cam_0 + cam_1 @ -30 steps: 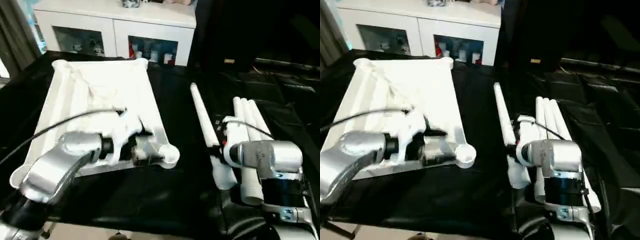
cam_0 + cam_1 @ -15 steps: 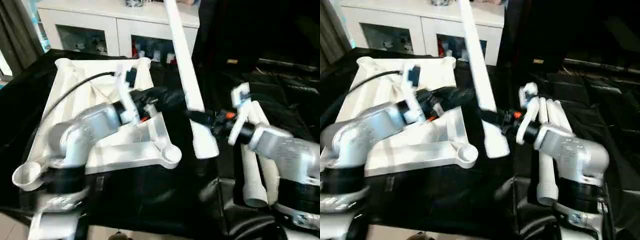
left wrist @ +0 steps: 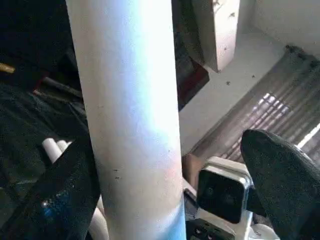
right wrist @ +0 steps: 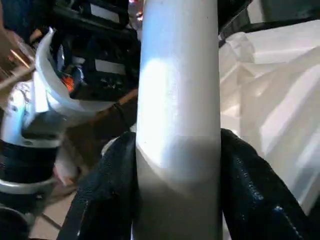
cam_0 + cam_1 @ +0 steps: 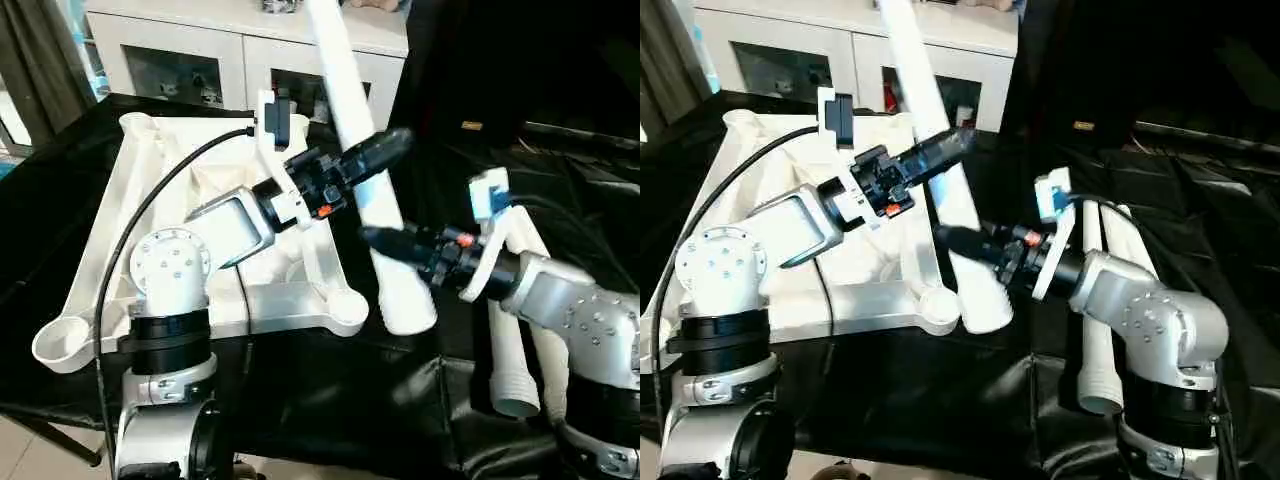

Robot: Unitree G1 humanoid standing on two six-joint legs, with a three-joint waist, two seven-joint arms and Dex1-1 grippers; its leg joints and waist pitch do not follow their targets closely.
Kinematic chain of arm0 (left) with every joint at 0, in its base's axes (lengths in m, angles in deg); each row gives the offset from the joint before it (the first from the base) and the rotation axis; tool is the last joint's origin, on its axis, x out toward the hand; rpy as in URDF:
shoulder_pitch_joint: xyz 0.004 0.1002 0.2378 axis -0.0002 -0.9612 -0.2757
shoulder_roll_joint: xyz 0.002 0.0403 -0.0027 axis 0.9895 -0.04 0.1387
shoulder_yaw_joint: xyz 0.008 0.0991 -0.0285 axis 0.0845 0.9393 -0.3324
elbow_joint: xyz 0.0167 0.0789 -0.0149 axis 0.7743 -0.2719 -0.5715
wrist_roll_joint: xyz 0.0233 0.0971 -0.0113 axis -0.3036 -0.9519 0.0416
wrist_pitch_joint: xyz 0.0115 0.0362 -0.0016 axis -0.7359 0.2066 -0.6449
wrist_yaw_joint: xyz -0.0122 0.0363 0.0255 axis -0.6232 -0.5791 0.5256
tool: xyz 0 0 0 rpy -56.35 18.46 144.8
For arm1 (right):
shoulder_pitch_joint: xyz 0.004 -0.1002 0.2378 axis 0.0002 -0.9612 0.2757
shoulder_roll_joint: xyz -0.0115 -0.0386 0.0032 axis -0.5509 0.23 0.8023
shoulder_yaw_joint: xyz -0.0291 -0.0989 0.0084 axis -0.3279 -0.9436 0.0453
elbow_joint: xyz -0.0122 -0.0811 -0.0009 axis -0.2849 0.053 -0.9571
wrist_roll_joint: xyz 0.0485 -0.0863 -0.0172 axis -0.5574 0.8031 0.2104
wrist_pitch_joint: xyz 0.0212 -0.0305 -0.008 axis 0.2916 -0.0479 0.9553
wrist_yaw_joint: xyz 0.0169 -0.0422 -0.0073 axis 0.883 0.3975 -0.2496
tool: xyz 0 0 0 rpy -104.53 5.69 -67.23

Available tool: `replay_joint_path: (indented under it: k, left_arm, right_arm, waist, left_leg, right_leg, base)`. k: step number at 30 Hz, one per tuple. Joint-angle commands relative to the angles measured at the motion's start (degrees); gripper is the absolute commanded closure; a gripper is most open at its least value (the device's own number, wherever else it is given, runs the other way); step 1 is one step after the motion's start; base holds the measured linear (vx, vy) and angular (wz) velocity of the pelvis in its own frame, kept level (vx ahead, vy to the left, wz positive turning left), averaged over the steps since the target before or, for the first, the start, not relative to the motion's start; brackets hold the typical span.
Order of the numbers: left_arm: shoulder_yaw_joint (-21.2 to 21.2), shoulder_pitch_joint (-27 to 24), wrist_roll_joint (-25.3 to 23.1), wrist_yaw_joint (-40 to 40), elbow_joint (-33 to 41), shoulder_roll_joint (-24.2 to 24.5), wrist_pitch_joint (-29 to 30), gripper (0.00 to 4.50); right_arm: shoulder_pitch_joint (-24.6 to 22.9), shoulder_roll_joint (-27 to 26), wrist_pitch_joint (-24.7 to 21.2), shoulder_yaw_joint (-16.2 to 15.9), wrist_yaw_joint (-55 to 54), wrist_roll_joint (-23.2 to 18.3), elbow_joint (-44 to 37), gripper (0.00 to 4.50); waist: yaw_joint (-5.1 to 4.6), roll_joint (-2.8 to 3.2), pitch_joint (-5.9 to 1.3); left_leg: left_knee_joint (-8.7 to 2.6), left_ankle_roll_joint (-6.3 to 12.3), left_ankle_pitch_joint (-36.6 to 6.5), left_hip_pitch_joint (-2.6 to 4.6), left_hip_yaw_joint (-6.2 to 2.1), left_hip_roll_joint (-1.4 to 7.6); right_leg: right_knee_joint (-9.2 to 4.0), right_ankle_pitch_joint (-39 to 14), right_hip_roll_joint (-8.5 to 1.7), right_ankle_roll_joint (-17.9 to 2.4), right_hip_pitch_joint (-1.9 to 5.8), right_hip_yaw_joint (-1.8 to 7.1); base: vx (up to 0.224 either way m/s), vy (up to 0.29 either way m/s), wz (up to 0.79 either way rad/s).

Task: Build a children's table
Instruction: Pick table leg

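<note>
Head views – right gripper [image 5: 385, 240]: clamped on the lower part of a white leg [image 5: 362, 160], which stands tilted, its wide end just above the black-draped table [image 5: 330, 400].
Head views – left gripper [image 5: 385, 150]: reaches across from the left, fingers spread wide around the same leg, higher up than the right gripper's hold; grip not closed.
Head views – tabletop [image 5: 150, 220]: lies ribbed side up on the black cloth, under and behind the left arm, its near corner socket [image 5: 345, 312] just beside the leg's wide end.
Head views – spare legs [image 5: 515, 350]: lie side by side on the cloth beneath the right forearm.
Head views – cabinet [image 5: 230, 60]: white, glass doors, beyond the table.
Left wrist view – leg [image 3: 130, 125]: stands between the two black fingers [image 3: 280, 175]; one finger is close against it, the other well apart.
Right wrist view – leg [image 4: 177, 125]: pressed between both black fingers [image 4: 250, 185], which touch it on either side; the tabletop [image 4: 280, 100] lies beyond.
</note>
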Motion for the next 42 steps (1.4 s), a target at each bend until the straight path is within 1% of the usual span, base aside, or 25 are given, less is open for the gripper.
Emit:
replay_joint_path:
  k: [1,2,3,4,5,7,8,10,11,12,14,16,18,19,23,28,30,33,34,35,36,37,38,41,42]
  left_arm:
    - [0.8,0.8,1.1,1.3,1.5,-0.3,1.0,0.0]
    - [0.8,0.5,1.2,2.3,1.5,-0.3,1.1,0.0]
    - [0.7,0.5,1.4,2.7,1.5,-0.3,1.1,0.0]
    - [0.6,0.4,1.5,2.8,1.5,-0.4,1.1,0.0]
    - [0.5,0.4,1.6,3.0,1.6,-0.4,1.2,0.0]
    - [0.0,0.2,2.0,3.6,1.9,-0.5,1.4,0.0]
    - [-0.2,0.1,2.2,3.8,2.1,-0.5,1.6,0.28]
    - [-0.3,0.0,2.7,4.0,2.6,-0.3,1.9,0.34]
    - [0.5,-0.7,2.4,2.8,3.3,0.6,2.0,0.34]
    - [1.2,-1.0,1.9,2.0,3.5,1.2,1.7,0.4]
    - [2.7,-2.0,1.6,0.0,4.4,2.6,1.5,0.69]
    - [2.9,-2.3,1.9,-0.6,4.8,2.9,1.7,0.81]
    - [3.0,-2.7,2.6,-1.4,5.1,3.4,2.6,1.08]
    - [3.0,-2.8,2.7,-1.4,5.2,3.5,2.8,1.08]
    - [3.8,-2.8,2.3,-1.4,4.5,4.1,2.3,1.51]
    - [4.1,-2.8,2.1,-2.0,4.4,4.4,2.1,1.75]
    - [4.0,-2.7,1.9,-1.8,4.3,4.4,2.0,2.05]
    - [3.6,-2.1,1.2,-1.0,3.4,4.2,1.2,2.17]
    - [3.1,-1.6,0.9,-0.4,2.7,4.0,0.7,2.17]
    - [3.1,-1.6,0.9,-0.4,2.7,4.0,0.7,2.17]
    - [3.0,-1.2,0.8,-0.4,2.2,4.1,0.3,2.46]
    - [3.5,-0.9,0.0,-0.3,1.8,4.3,-0.2,2.5]
    - [3.9,-0.7,-0.4,-0.3,1.6,4.5,-0.5,2.53]
    - [4.9,-0.5,-1.8,0.2,1.6,4.9,-1.1,2.61]
    - [6.4,-0.3,-3.6,0.5,1.7,5.4,-2.0,2.66]
  right_arm:
    - [0.3,1.3,2.3,-2.9,-3.2,4.4,1.2,2.64]
    - [0.4,1.6,3.3,-4.7,-4.8,6.6,1.8,2.64]
    - [0.4,1.6,3.8,-5.2,-5.1,6.9,1.9,2.64]
    - [0.4,1.6,3.9,-5.3,-5.2,7.0,1.9,2.64]
    - [0.4,1.2,4.0,-5.3,-5.5,6.7,1.7,2.64]
    - [0.3,0.1,3.8,-5.1,-6.1,5.3,0.9,2.64]
    - [0.0,-0.1,3.6,-5.0,-6.0,4.6,0.6,2.65]
    - [-0.5,-0.3,3.8,-5.0,-5.6,3.5,0.4,2.65]
    - [-1.0,-0.3,3.9,-4.4,-4.7,2.4,0.6,2.65]
    - [-1.1,-0.2,3.9,-4.1,-4.3,2.0,0.8,2.65]
    - [-1.5,0.2,4.1,-3.4,-3.3,0.7,1.7,2.65]
    - [-1.7,0.3,4.1,-3.2,-3.0,0.4,1.8,2.65]
    - [-2.0,1.1,4.3,-3.5,-2.6,0.2,2.0,2.66]
    - [-2.0,1.3,4.4,-3.6,-2.6,0.2,2.1,2.66]
    - [-2.1,1.8,5.0,-4.2,-3.1,-0.4,2.1,2.66]
    - [-1.9,2.0,5.5,-4.7,-3.3,-0.4,2.1,2.66]
    - [-1.9,2.1,5.7,-4.8,-3.3,-0.4,2.1,2.66]
    - [-1.7,2.5,6.5,-5.4,-3.5,0.2,2.1,2.66]
    - [-1.6,2.7,7.3,-6.0,-4.0,1.1,2.0,2.66]
    - [-1.6,2.7,7.3,-6.0,-4.0,1.1,2.0,2.66]
    - [-1.6,2.8,7.9,-6.5,-4.5,1.7,2.2,2.31]
    - [-1.5,2.9,8.3,-7.3,-5.1,2.5,2.4,1.96]
    - [-1.5,3.0,8.5,-7.8,-5.5,3.0,2.5,1.96]
    - [-1.4,3.3,9.0,-8.5,-5.9,3.7,2.5,1.86]
    - [-1.1,4.1,10.5,-10.2,-6.9,6.1,2.3,1.71]
  waist:
    - [0.04,-0.46,-3.71]
    - [0.0,-0.37,-3.63]
    - [0.02,-0.33,-3.65]
    - [-0.02,-0.31,-3.62]
    - [-0.02,-0.46,-3.64]
    - [-0.05,-0.46,-3.65]
    - [0.01,-0.3,-3.67]
    - [0.03,-0.33,-3.61]
    - [0.07,-0.44,-3.59]
    - [0.12,-0.38,-3.61]
    - [0.0,-0.27,-3.58]
    - [-0.03,-0.4,-3.58]
    - [-0.05,-0.31,-3.47]
    - [-0.02,-0.36,-3.44]
    - [0.0,-0.31,-3.42]
    - [-0.05,-0.35,-3.46]
    - [-0.06,-0.39,-3.47]
    - [-0.08,-0.24,-3.43]
    - [-0.06,-0.29,-3.45]
    - [-0.1,-0.06,-3.45]
    - [-0.08,-0.09,-3.47]
    - [-0.07,0.1,-3.45]
    - [-0.18,-0.03,-3.47]
    - [-0.18,0.01,-3.5]
    - [-0.15,-0.02,-3.52]
  left_leg:
    - [-3.84,-1.56,-4.1,0.8,-1.45,3.46]
    - [-3.91,-1.89,-4.0,0.81,-1.5,3.48]
    - [-3.9,-1.91,-4.0,0.82,-1.48,3.48]
    - [-3.93,-1.92,-4.4,0.86,-1.47,3.48]
    - [-3.93,-1.83,-4.3,0.82,-1.46,3.45]
    - [-3.92,-1.46,-4.1,0.78,-1.47,3.44]
    - [-3.93,-1.47,-4.1,0.88,-1.5,3.51]
    - [-3.98,-1.48,-4.5,0.82,-1.51,3.55]
    - [-4.0,-1.39,-4.6,0.81,-1.52,3.57]
    - [-4.03,-1.32,-4.5,0.85,-1.54,3.59]
    - [-4.07,-1.46,-4.6,0.87,-1.52,3.61]
    - [-4.08,-1.58,-4.7,0.85,-1.49,3.62]
    - [-4.11,-1.84,-5.1,0.89,-1.45,3.6]
    - [-4.12,-1.99,-5.3,0.89,-1.45,3.57]
    - [-4.18,-2.34,-5.8,0.93,-1.49,3.6]
    - [-4.17,-2.26,-5.3,0.88,-1.51,3.57]
    - [-4.1,-2.17,-5.1,0.86,-1.47,3.54]
    - [-4.14,-2.23,-5.5,0.88,-1.48,3.56]
    - [-4.14,-2.28,-5.5,0.91,-1.49,3.56]
    - [-4.15,-2.56,-5.7,0.89,-1.52,3.56]
    - [-4.17,-2.6,-5.8,0.9,-1.55,3.56]
    - [-4.18,-2.76,-6.1,0.9,-1.53,3.54]
    - [-4.22,-2.83,-5.9,0.95,-1.59,3.57]
    - [-4.24,-2.79,-6.0,0.97,-1.6,3.63]
    - [-4.22,-2.88,-5.8,0.93,-1.62,3.67]
  right_leg:
    - [-5.0,-4.7,-5.09,-8.1,2.48,2.91]
    - [-5.0,-4.8,-5.06,-7.8,2.43,2.9]
    - [-5.04,-4.9,-5.11,-7.7,2.43,2.94]
    - [-5.05,-5.1,-5.12,-7.7,2.39,2.95]
    - [-5.06,-5.1,-5.06,-7.6,2.45,2.94]
    - [-4.98,-4.6,-5.05,-7.8,2.39,2.94]
    - [-4.93,-4.4,-5.08,-8.0,2.31,2.93]
    - [-4.92,-4.1,-5.09,-8.2,2.36,2.93]
    - [-4.89,-4.1,-5.14,-8.2,2.4,2.93]
    - [-4.91,-4.1,-5.14,-8.1,2.37,2.93]
    - [-4.92,-3.8,-5.05,-7.9,2.28,2.93]
    - [-4.92,-3.7,-5.04,-8.0,2.31,2.95]
    - [-4.99,-4.2,-5.05,-8.0,2.28,2.95]
    - [-5.04,-4.7,-5.08,-8.0,2.29,2.97]
    - [-5.18,-5.9,-5.12,-7.5,2.26,2.99]
    - [-5.03,-4.9,-5.07,-7.7,2.29,2.94]
    - [-5.03,-4.7,-5.07,-7.8,2.29,2.97]
    - [-5.13,-5.0,-5.04,-7.6,2.26,2.98]
    - [-5.12,-5.1,-5.04,-7.6,2.28,2.98]
    - [-5.16,-4.8,-5.04,-7.6,2.26,3.0]
    - [-5.1,-4.8,-5.03,-7.6,2.3,2.97]
    - [-5.18,-5.1,-5.04,-7.6,2.22,2.97]
    - [-5.14,-5.0,-4.99,-7.5,2.28,2.98]
    - [-5.02,-4.2,-5.01,-7.8,2.29,2.97]
    - [-5.02,-4.0,-5.03,-7.6,2.31,2.95]
  base:
    - [0.0,0.0,0.0]
    - [0.0,0.0,0.0]
    - [0.0,0.0,0.0]
    - [0.0,0.0,0.0]
    - [0.0,0.0,0.0]
    - [0.0,0.0,0.0]
    - [0.0,0.0,0.0]
    - [0.0,0.0,0.0]
    - [0.0,0.0,0.0]
    - [0.0,0.0,0.0]
    - [0.0,0.0,0.0]
    - [0.0,0.0,0.0]
    - [0.0,0.0,0.0]
    - [0.0,0.0,0.0]
    - [0.0,0.0,0.0]
    - [0.0,0.0,0.0]
    - [0.0,0.0,0.0]
    - [0.0,0.0,0.0]
    - [0.0,0.0,0.0]
    - [0.0,0.0,0.0]
    - [0.0,0.0,0.0]
    - [0.0,0.0,0.0]
    - [0.0,0.0,0.0]
    - [0.0,0.0,0.0]
    - [0.0,0.0,0.0]
